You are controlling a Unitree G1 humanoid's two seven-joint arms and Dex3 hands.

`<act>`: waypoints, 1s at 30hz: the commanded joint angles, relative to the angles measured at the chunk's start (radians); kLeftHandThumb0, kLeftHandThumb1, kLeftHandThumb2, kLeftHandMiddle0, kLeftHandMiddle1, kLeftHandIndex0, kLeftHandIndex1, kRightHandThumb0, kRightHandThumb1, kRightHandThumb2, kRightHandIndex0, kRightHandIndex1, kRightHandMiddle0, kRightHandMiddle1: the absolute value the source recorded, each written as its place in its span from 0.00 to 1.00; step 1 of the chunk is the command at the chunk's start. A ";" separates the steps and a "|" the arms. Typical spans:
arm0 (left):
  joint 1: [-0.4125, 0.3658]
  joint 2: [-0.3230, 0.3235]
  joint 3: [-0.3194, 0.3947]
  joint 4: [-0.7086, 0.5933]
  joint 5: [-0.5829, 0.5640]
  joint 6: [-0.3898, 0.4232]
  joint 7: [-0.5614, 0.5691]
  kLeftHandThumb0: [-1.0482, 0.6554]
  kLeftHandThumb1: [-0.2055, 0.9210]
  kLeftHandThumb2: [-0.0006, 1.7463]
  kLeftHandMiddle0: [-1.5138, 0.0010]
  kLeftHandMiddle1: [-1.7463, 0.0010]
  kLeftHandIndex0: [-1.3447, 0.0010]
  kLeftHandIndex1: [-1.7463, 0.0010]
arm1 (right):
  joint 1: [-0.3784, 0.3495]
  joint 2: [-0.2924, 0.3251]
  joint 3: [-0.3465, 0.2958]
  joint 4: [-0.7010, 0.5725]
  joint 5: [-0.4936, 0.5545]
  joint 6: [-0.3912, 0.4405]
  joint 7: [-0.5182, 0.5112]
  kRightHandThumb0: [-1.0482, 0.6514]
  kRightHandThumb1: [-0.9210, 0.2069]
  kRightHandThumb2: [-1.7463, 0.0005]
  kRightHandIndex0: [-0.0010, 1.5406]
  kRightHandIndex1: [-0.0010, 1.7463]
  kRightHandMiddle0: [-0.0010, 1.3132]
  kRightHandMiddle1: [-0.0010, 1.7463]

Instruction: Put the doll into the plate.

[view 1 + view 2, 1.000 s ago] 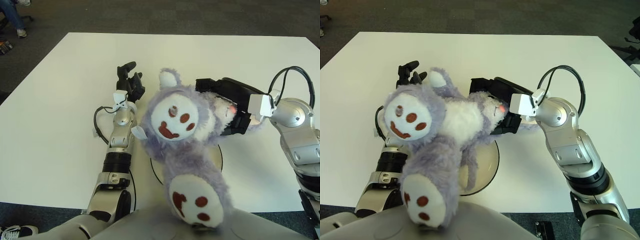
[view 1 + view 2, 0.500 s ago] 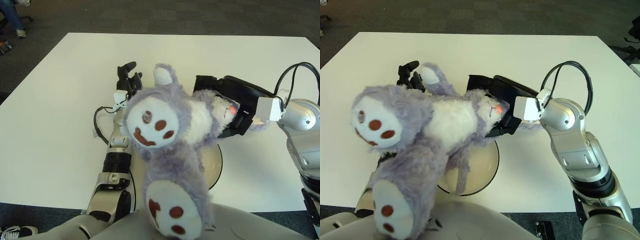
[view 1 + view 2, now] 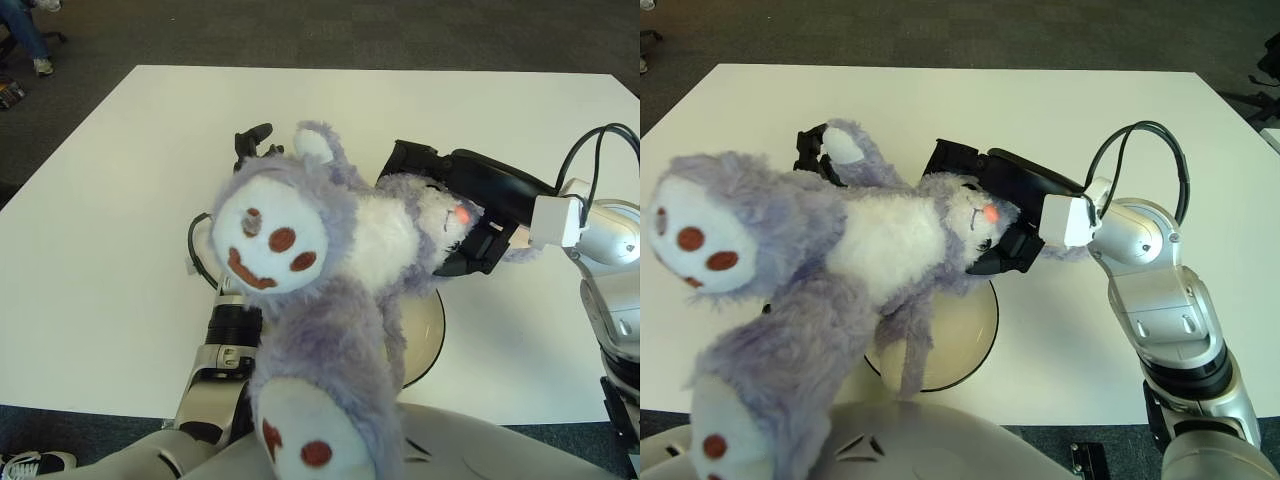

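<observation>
A large purple plush doll (image 3: 330, 260) with white feet and red paw marks hangs in the air close to the camera. My right hand (image 3: 455, 215) is shut on its head, holding it above the table. A cream plate (image 3: 950, 335) with a dark rim lies on the table under the doll, mostly hidden by it; it also shows in the left eye view (image 3: 425, 335). My left hand (image 3: 255, 150) is held above the table behind the doll, partly hidden by it.
The white table (image 3: 120, 220) spans the view, with dark carpet beyond its far edge. A black cable (image 3: 195, 250) loops beside my left forearm. A person's feet (image 3: 25, 40) show at the far left corner.
My right hand has swung the doll's body and feet to the left and closer to the camera. More of the plate shows. The left hand has not moved.
</observation>
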 commanded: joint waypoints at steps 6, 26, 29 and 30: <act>-0.007 -0.002 0.000 -0.013 0.007 0.006 0.012 0.20 1.00 0.46 0.77 0.60 1.00 0.40 | 0.007 -0.064 0.012 -0.051 -0.088 0.060 -0.044 0.86 0.35 0.47 0.36 0.91 0.01 0.72; -0.003 -0.001 -0.003 -0.024 0.003 0.014 0.005 0.20 1.00 0.45 0.77 0.61 1.00 0.42 | 0.056 -0.056 -0.022 -0.086 -0.078 0.084 -0.082 0.87 0.48 0.35 0.40 0.93 0.00 0.58; -0.002 0.001 -0.003 -0.026 0.003 0.013 0.003 0.20 1.00 0.45 0.77 0.61 1.00 0.43 | 0.053 -0.056 -0.020 -0.086 -0.078 0.087 -0.083 0.87 0.48 0.35 0.40 0.93 0.00 0.58; -0.002 0.001 -0.003 -0.026 0.003 0.012 0.003 0.20 1.00 0.46 0.76 0.61 1.00 0.43 | 0.053 -0.056 -0.020 -0.086 -0.078 0.087 -0.083 0.87 0.48 0.35 0.40 0.93 0.00 0.58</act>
